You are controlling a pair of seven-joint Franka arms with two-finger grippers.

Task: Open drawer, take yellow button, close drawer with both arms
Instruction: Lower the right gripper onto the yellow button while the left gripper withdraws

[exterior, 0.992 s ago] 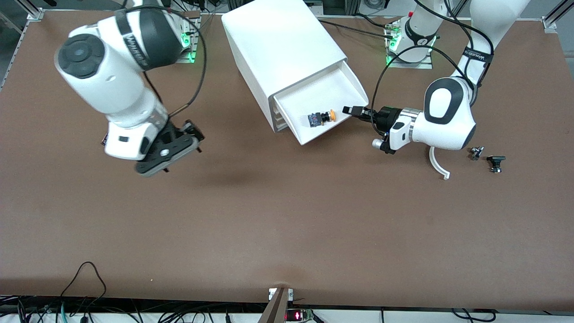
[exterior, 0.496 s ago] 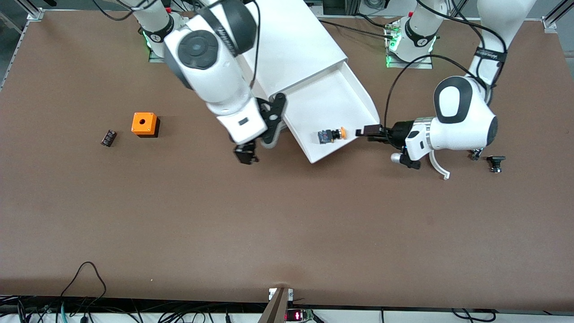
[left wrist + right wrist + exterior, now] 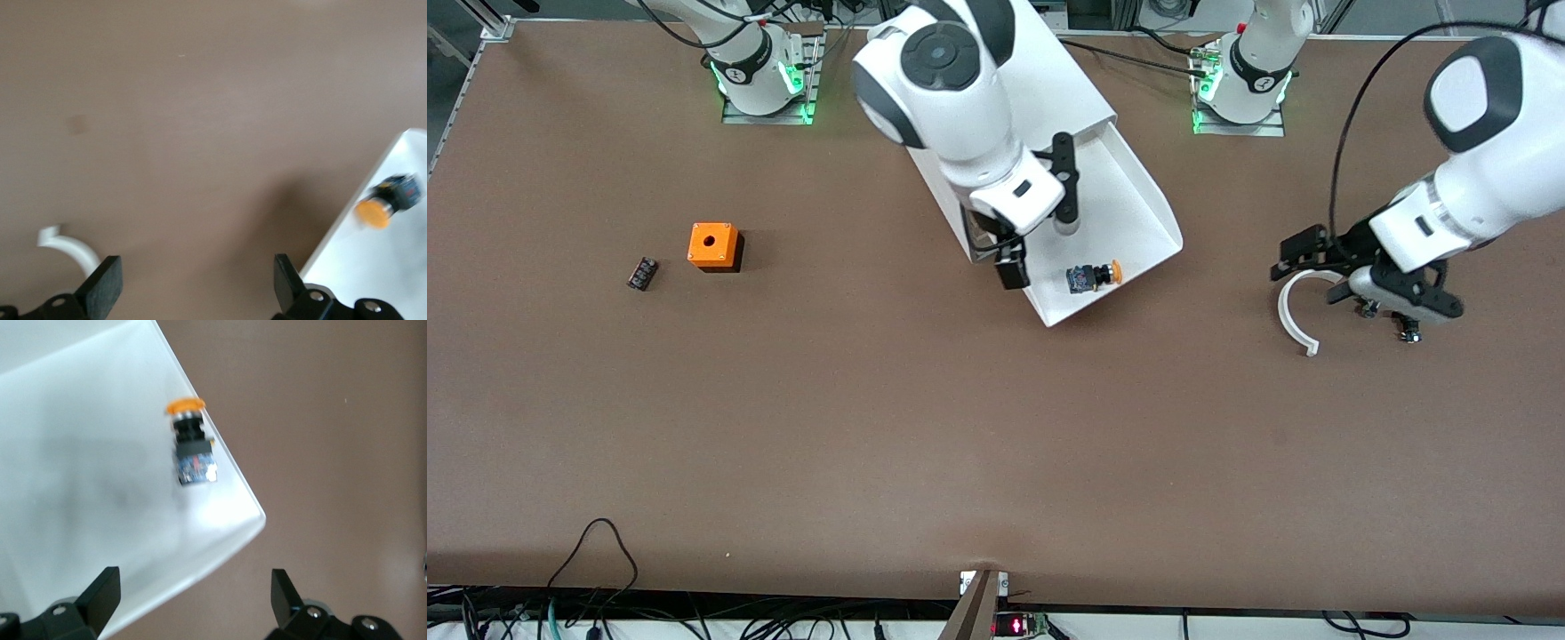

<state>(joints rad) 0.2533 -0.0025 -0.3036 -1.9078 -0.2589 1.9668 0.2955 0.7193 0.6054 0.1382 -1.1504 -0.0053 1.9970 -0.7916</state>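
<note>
Orange-capped button (image 3: 1094, 276) in drawer (image 3: 1129, 191)

drawer (image 3: 1138, 209): white top tray, pulled open | button (image 3: 1094, 276): orange cap, black body, lying sideways in drawer near front edge

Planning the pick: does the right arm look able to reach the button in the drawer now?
Probably yes. The right gripper hangs open over the pulled-out drawer, the button lies uncovered, and the left gripper is off over the table.
</note>
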